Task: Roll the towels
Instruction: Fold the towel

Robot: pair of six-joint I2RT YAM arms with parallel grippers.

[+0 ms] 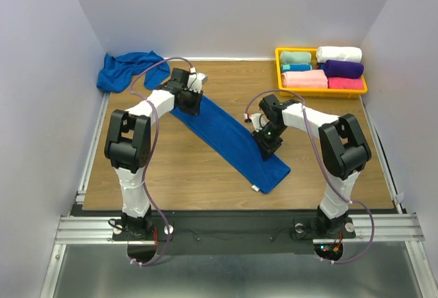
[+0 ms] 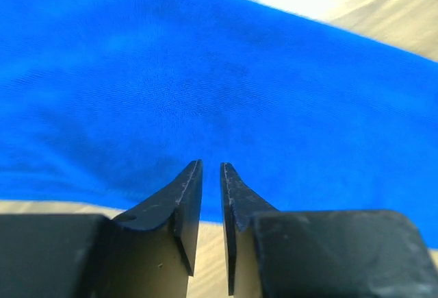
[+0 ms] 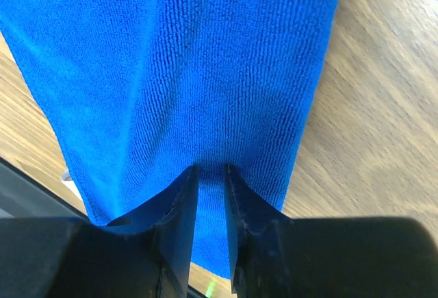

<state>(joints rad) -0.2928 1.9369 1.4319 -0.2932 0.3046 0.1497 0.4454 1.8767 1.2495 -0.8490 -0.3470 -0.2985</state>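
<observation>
Pale walls box in a wood-grain tabletop [image 1: 191, 175]. On it, one royal-blue towel [image 1: 226, 133] lies spread flat, a long narrow strip of soft, finely ribbed cloth [image 3: 205, 72]. Its long axis runs on a diagonal from far left to near right, and a small white tag [image 1: 254, 189] shows at the near corner. The second blue towel [image 1: 126, 70] sits crumpled in a loose heap at the far-left corner, well apart from the right arm.

At the flat towel's far-left end, the left jaws hover low over the cloth [image 2: 239, 85]. The dark fingertips [image 2: 188, 188] are almost together with a slim gap, and nothing shows between them. The right jaws stand over the near-right half of the strip, fingertips [image 3: 179, 202] down at the fabric with an equally slim gap. Blue fills that gap, and I cannot tell whether it is pinched cloth or the towel beneath.

A yellow tray [image 1: 279, 72] at the far-right corner holds rolled towels in white, purple, teal and pink.
</observation>
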